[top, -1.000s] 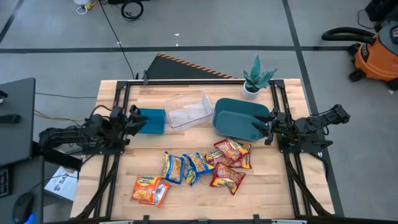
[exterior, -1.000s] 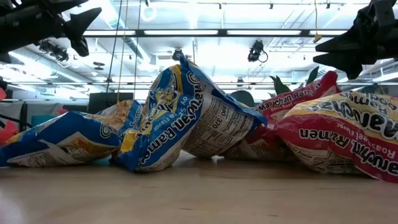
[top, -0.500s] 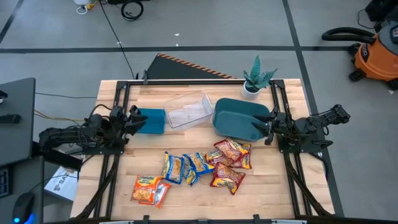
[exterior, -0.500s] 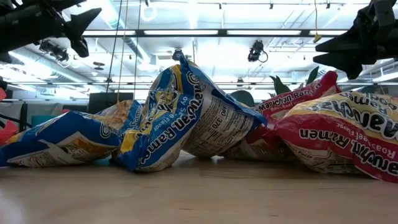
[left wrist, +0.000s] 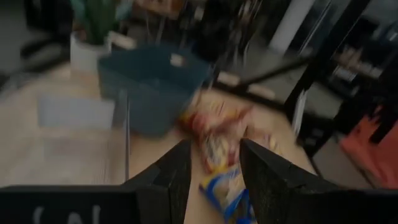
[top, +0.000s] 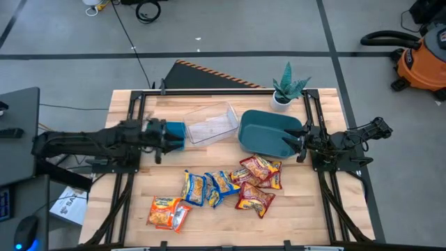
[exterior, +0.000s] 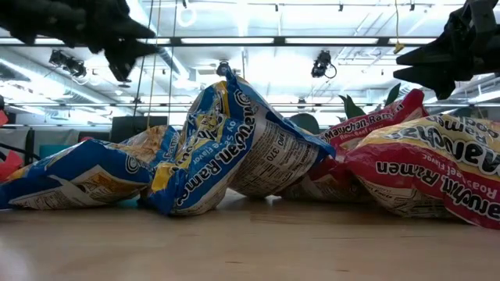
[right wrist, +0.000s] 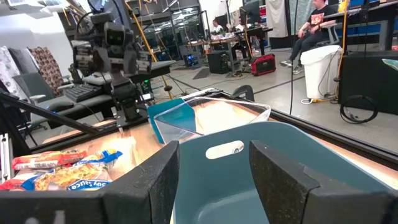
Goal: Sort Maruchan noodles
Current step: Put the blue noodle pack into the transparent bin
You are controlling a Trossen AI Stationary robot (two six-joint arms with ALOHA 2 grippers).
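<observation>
Several Maruchan noodle packets lie flat on the wooden table's near half: orange-and-yellow ones (top: 168, 211) at the left, blue-and-yellow ones (top: 208, 187) in the middle, red-and-yellow ones (top: 257, 183) at the right. My left gripper (top: 162, 137) is open and empty above the table, at the small teal bin (top: 177, 132); in its wrist view (left wrist: 214, 171) it looks toward the red packets (left wrist: 217, 132). My right gripper (top: 298, 143) is open and empty over the near right rim of the large teal bin (top: 267, 131).
A clear plastic tray (top: 211, 122) stands between the two teal bins. A potted plant (top: 286, 89) stands at the far right corner. Black frame rails run along the table's left and right sides. Bare wood shows near the front edge.
My left arm has stretched out toward the table's right, carrying its gripper from beside the small teal bin's left side to over that bin. The packets and my right arm have kept still.
</observation>
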